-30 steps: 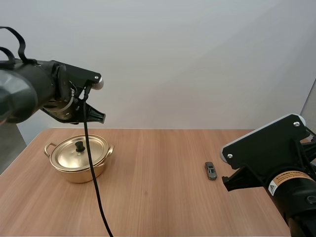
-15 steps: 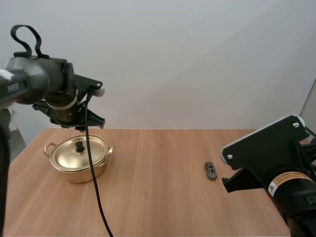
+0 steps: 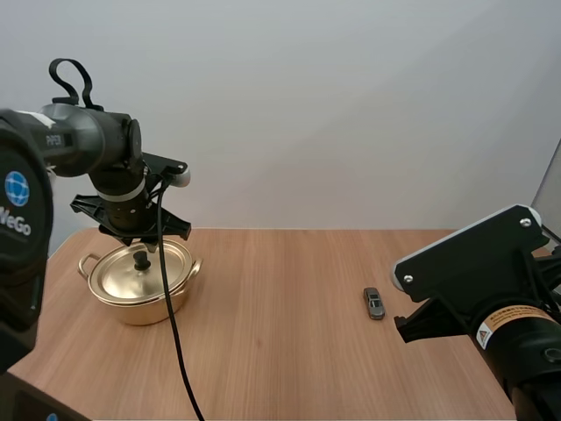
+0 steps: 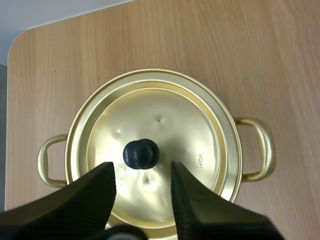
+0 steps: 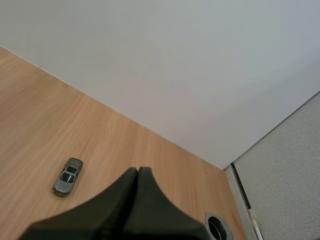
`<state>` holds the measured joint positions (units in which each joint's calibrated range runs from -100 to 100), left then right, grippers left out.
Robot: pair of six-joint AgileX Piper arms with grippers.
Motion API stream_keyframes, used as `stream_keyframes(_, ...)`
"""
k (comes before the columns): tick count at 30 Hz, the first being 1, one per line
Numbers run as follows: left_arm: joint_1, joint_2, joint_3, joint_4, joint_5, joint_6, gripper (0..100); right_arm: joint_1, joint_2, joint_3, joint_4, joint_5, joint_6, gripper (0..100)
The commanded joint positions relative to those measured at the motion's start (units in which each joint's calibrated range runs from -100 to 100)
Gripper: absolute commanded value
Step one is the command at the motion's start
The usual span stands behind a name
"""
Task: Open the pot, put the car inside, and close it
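My left gripper (image 4: 142, 172) hangs straight over the pot (image 3: 140, 285), which sits lidded at about 9 o'clock on the worktop (image 3: 280, 360). Its fingers (image 4: 95, 192) stand apart, 1 on each side of the black knob (image 4: 141, 153) at the centre of the lid (image 4: 170, 130), and as far as I can tell they do not touch it. The gap is set to straddle the knob, so a short drop and a squeeze would take it. The downward pose fits that, since the lid has to come off upward. The pot's 2 handles stick out at 9 and 3 o'clock, clear of the fingers.

The car (image 3: 374, 303) lies on bare worktop at about 3 o'clock, well apart from the pot and near my right gripper (image 5: 138, 172). That gripper's fingers lie together as 1 dark wedge, holding nothing. That arm seems parked by the car, placed for the pickup once the pot is open. I judge the task at its 1st step: lid on, car outside.
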<state>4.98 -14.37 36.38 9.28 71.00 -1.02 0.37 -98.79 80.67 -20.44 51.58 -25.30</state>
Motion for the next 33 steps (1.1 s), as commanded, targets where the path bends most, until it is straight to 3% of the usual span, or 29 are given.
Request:
stream_keyframes(1, 0.0, 0.5, -0.3, 0.0, -0.4, 0.0, 60, 0.0, 0.0, 0.0, 0.1, 0.0, 0.0, 0)
stream_keyframes(10, 0.24, 6.0, -1.0, 1.0, -1.5, -0.2, 60, 0.0, 0.0, 0.0, 0.1, 0.6, 0.0, 0)
stream_keyframes(16, 1.84, 8.3, -1.0, 1.3, -4.0, -0.6, 60, 0.0, 0.0, 0.0, 0.1, 0.6, 0.0, 0)
stream_keyframes(28, 1.91, 10.9, -1.0, 0.9, -6.3, -0.6, 59, 0.0, 0.0, 0.0, 0.1, 0.6, 0.0, 0)
stream_keyframes(31, 1.91, 12.1, -1.0, 1.0, -7.0, -0.6, 53, 0.0, 0.0, 0.0, 0.1, 0.6, 0.0, 0)
stream_keyframes(33, 1.91, 12.4, -1.0, 1.2, -8.1, -0.6, 42, 0.0, 0.0, 0.0, 0.1, 0.6, 0.0, 0)
